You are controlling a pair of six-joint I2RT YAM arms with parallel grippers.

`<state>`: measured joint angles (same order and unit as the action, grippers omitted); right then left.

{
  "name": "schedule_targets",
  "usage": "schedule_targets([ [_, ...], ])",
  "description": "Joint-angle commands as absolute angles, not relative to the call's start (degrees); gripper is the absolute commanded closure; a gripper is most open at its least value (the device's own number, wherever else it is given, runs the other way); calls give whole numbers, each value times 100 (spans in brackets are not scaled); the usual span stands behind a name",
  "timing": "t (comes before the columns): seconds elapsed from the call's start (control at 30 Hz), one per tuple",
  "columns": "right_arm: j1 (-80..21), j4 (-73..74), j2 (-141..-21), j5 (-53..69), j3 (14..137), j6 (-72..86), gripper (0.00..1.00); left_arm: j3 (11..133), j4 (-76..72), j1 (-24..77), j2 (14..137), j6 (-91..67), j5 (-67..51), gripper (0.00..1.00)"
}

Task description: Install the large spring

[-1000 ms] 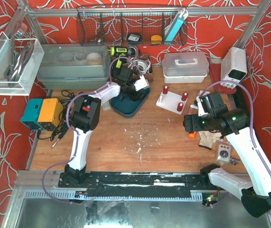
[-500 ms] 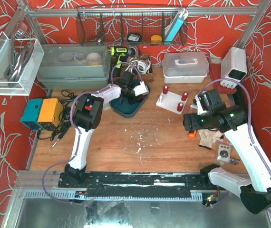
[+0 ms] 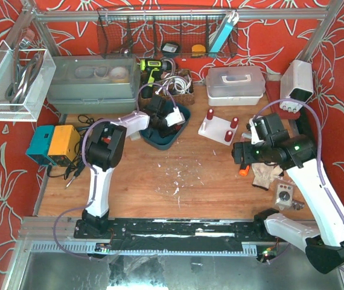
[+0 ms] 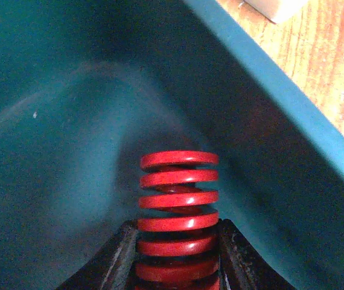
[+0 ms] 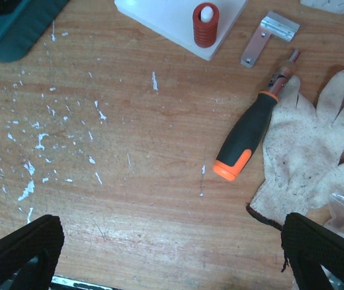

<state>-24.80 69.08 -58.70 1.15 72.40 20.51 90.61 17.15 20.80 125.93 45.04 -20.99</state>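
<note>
Spring (image 4: 178,211) lies inside the teal bin (image 4: 69,121), where we grip it in our left claw (image 4: 177,241), long axis pointing ahead; peg block (image 3: 219,128) sits rightward, nearer our open right claw (image 5: 172,251).

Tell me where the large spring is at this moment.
In the left wrist view the large spring sits between the fingers of the left hand, inside the teal bin; from above, that bin lies left of the white peg plate.

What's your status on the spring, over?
Left gripper shut on red spring, inside teal bin. Right gripper open above table. Nothing seen in the way.
</note>
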Motion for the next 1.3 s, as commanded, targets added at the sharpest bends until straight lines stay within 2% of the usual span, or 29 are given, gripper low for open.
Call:
schedule_targets([
  [0.0,-2496,6920,-5723,82,7607,2398,1,8738,1267,2019,11880,3974,-1978,95],
  [0.23,-2496,6403,-5720,847,7733,2790,1,8290,753,2004,10988,2752,-1580,96],
  [0.43,-2500,6005,-6185,1422,7944,2905,6,8101,635,2013,10317,1638,-2112,97],
  [0.6,-2492,5241,-6642,1963,7892,3344,18,7600,427,2145,9708,1140,-2704,97],
  [0.73,-2496,4734,-7081,2422,7943,3832,36,7114,143,2450,9288,938,-3095,97],
  [0.83,-2503,4674,-7507,2775,8215,4020,41,6965,100,2896,9167,1102,-3253,97],
  [1.1,-2505,4729,-8017,3064,8433,4268,43,7093,-10,3463,9132,1284,-3393,97],
  [1.27,-2505,4565,-8004,3081,8181,4578,39,7167,-109,3545,9095,1230,-3721,98],
])
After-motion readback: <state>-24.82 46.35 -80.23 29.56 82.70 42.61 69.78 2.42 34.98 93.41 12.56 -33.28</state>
